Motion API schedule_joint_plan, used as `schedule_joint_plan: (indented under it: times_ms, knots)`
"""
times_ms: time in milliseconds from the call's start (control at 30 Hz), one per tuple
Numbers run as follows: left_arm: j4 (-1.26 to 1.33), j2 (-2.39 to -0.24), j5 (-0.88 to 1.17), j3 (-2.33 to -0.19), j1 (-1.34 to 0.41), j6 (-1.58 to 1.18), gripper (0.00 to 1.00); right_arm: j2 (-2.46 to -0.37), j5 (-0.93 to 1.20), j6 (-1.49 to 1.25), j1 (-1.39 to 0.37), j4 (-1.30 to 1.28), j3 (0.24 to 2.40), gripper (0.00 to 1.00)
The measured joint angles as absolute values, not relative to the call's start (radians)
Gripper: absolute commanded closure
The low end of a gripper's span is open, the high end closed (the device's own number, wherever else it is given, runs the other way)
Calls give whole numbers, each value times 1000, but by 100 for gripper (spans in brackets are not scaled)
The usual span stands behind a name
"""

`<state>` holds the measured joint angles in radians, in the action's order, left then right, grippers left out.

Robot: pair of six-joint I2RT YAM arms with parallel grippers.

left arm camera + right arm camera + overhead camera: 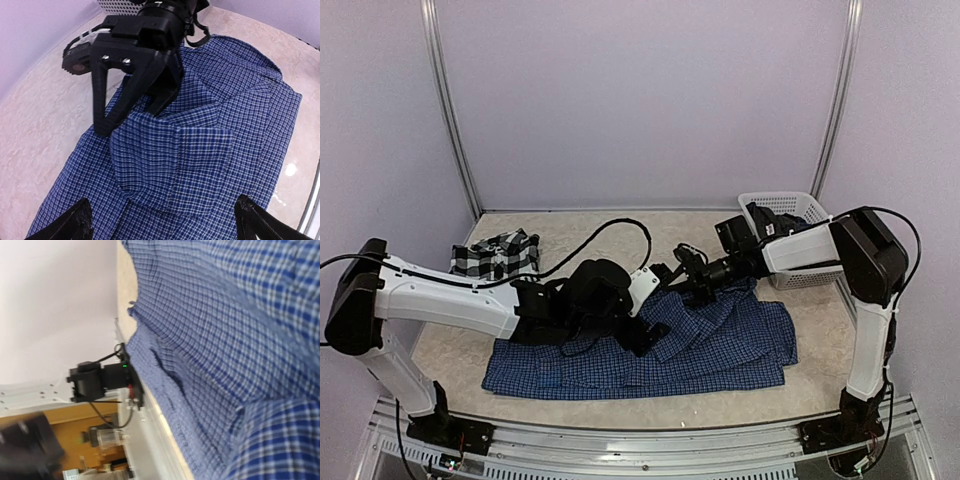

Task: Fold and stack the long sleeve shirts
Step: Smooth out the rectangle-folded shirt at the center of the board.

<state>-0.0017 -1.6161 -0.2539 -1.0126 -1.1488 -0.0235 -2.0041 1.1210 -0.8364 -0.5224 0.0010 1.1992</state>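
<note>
The blue checked long sleeve shirt [720, 345] lies spread across the middle of the table, with a raised fold [170, 150] near its centre. A black-and-white plaid shirt [495, 255] sits bunched at the back left. My left gripper [645, 335] hovers over the blue shirt with its jaws wide apart and nothing between them; in the left wrist view the gripper [165, 220] looks down on the fold. My right gripper [130, 117] stands at the fold's far edge with its fingers [101, 110] apart. In the right wrist view the blue shirt [225, 340] fills the right part of the frame.
A white plastic basket [798, 205] holding something dark stands at the back right, behind the right arm. A black cable [610, 228] loops over the table behind the left arm. The table's near edge and a metal rail [650, 440] run along the front.
</note>
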Motion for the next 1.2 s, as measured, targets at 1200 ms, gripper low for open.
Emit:
schedule_joint_plan:
  times_ms: [1200]
  knots:
    - [112, -2024, -714, -1170, -1298, 39, 33, -2004, 1204, -1041, -513, 283, 1138, 50]
